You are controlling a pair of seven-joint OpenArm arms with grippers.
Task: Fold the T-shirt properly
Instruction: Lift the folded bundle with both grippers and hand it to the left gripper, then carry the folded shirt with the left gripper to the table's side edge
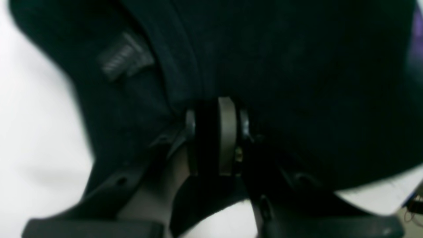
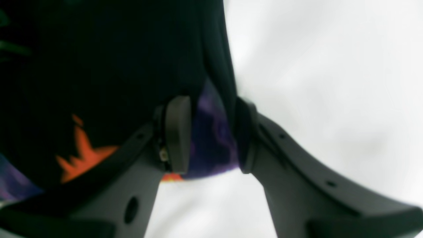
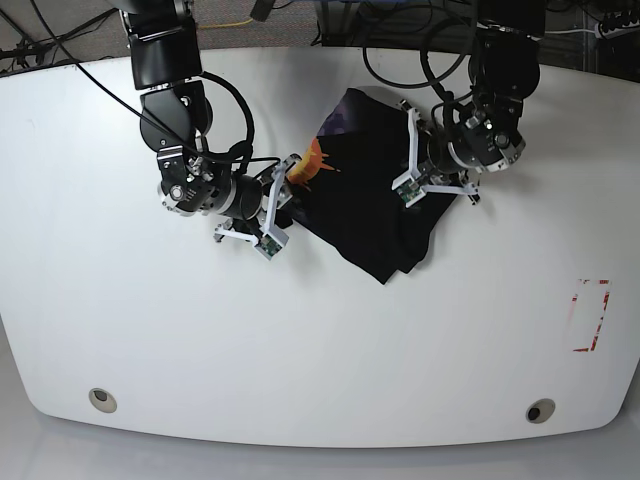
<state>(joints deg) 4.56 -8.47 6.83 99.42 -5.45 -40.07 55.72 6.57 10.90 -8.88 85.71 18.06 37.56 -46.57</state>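
Observation:
The black T-shirt (image 3: pixel 365 205) is held up bunched over the middle of the white table (image 3: pixel 320 340), with an orange and purple print (image 3: pixel 312 160) turned up at its left edge. My left gripper (image 3: pixel 405 150) is at its right side. In the left wrist view it (image 1: pixel 214 109) is shut on black cloth (image 1: pixel 297 82), near a grey neck label (image 1: pixel 125 56). My right gripper (image 3: pixel 292 190) is at the shirt's left edge. In the right wrist view it (image 2: pixel 211 102) pinches a fold with purple print (image 2: pixel 211 138), and orange print (image 2: pixel 82 148) shows to the left.
A red rectangle mark (image 3: pixel 590 315) lies on the table at the right. Two round fittings (image 3: pixel 100 398) (image 3: pixel 540 410) sit near the front edge. Cables (image 3: pixel 60 60) run along the back behind the arms.

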